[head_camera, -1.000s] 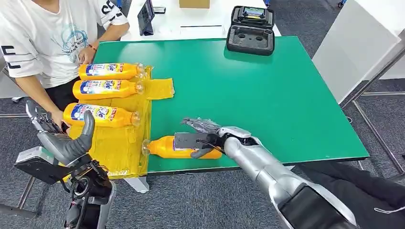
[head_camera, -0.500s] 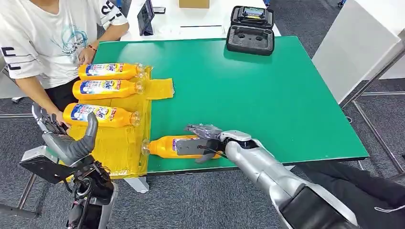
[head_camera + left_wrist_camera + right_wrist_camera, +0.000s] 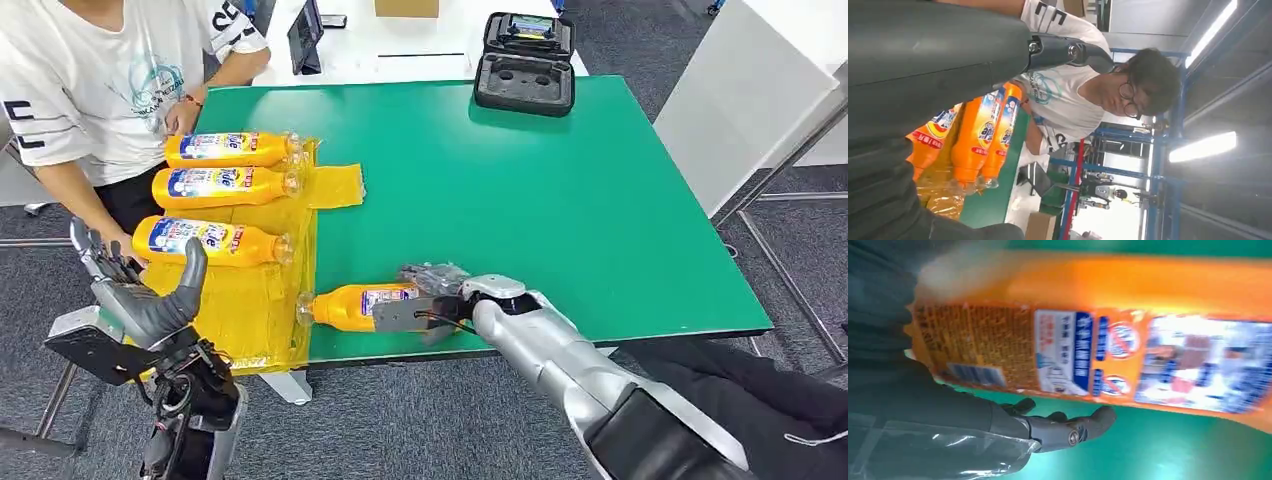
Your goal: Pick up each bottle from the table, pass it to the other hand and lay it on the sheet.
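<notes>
An orange bottle [image 3: 352, 305] lies on its side near the green table's [image 3: 560, 210] front edge, its cap end touching the yellow sheet [image 3: 250, 310]. My right hand [image 3: 432, 300] sits at the bottle's base end. In the right wrist view its fingers [image 3: 1068, 427] stretch straight along the bottle [image 3: 1128, 340] without wrapping it. Three more orange bottles lie side by side on the sheet: [image 3: 232, 149], [image 3: 225, 186], [image 3: 210, 240]. My left hand [image 3: 140, 295] hangs off the table's left front corner, fingers spread, holding nothing. The left wrist view looks past it to the sheet's bottles [image 3: 983, 132].
A person in a white T-shirt [image 3: 95, 80] sits at the table's left side, a hand [image 3: 180, 115] near the farthest bottle. An open black case [image 3: 525, 62] stands at the table's back edge. A white table [image 3: 770, 90] stands to the right.
My right hand slid off the top of the lying bottle toward the table's front edge, uncovering its label. My left hand sank slightly and drifted right.
</notes>
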Robot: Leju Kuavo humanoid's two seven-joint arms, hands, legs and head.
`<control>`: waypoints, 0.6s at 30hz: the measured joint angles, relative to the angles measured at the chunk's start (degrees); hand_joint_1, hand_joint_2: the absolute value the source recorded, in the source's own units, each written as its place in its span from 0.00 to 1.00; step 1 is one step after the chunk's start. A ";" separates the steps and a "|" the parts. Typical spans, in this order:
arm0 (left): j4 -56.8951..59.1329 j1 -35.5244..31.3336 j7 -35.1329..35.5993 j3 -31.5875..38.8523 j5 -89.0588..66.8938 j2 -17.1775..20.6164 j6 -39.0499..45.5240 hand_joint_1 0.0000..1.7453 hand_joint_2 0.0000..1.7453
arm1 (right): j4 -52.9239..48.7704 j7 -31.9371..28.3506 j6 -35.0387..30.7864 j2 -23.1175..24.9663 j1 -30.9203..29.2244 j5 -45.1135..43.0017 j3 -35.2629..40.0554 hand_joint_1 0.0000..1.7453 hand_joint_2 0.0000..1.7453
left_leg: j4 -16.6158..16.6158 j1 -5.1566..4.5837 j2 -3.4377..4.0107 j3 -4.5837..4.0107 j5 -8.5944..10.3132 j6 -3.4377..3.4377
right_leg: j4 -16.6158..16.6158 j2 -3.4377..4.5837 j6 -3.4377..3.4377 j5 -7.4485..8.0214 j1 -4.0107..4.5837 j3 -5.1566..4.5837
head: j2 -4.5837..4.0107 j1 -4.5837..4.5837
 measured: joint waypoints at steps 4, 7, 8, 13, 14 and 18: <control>0.02 0.17 0.00 0.04 0.68 0.00 0.00 0.00 1.00 | 1.16 1.33 -1.62 0.31 -0.10 1.42 1.47 0.00 1.00 | 0.00 0.00 -0.01 0.00 0.00 0.00 | 0.00 0.00 0.00 0.00 0.00 0.00 | 0.00 0.00; 0.20 0.18 0.00 0.02 0.85 0.00 0.00 0.00 1.00 | 1.84 1.66 -2.49 0.39 -0.11 2.04 2.32 0.33 1.00 | 0.00 0.00 0.00 0.00 0.00 0.00 | 0.00 0.00 0.00 0.00 0.00 0.00 | 0.00 0.00; 0.26 0.19 0.00 0.02 0.85 0.00 0.00 0.00 1.00 | 1.95 1.73 -2.71 0.39 -0.11 2.10 2.45 0.82 1.00 | 0.00 0.00 0.00 0.00 0.00 0.00 | 0.00 0.00 0.00 0.00 0.00 0.00 | 0.00 -0.02; 0.37 0.26 0.00 0.02 1.07 0.00 0.00 0.00 1.00 | 2.54 1.84 -3.30 0.46 -0.23 2.67 2.89 0.90 1.00 | 0.00 0.00 0.00 0.00 0.00 0.00 | 0.00 0.00 0.00 0.00 0.00 0.00 | 0.00 0.00; 0.44 0.28 0.00 0.02 1.12 0.00 0.00 0.00 1.00 | 2.62 1.93 -3.50 0.55 -0.35 2.69 2.98 0.90 1.00 | 0.00 0.00 0.01 0.01 0.00 0.00 | 0.00 0.00 0.00 0.00 0.00 0.00 | 0.00 -0.02; 0.48 0.45 0.00 0.02 1.18 0.00 0.00 0.00 1.00 | 2.86 2.01 -3.63 0.59 -0.54 2.84 3.33 0.90 1.00 | 0.00 0.00 0.01 0.02 0.00 0.00 | 0.00 0.00 0.00 0.00 0.00 0.00 | 0.00 0.00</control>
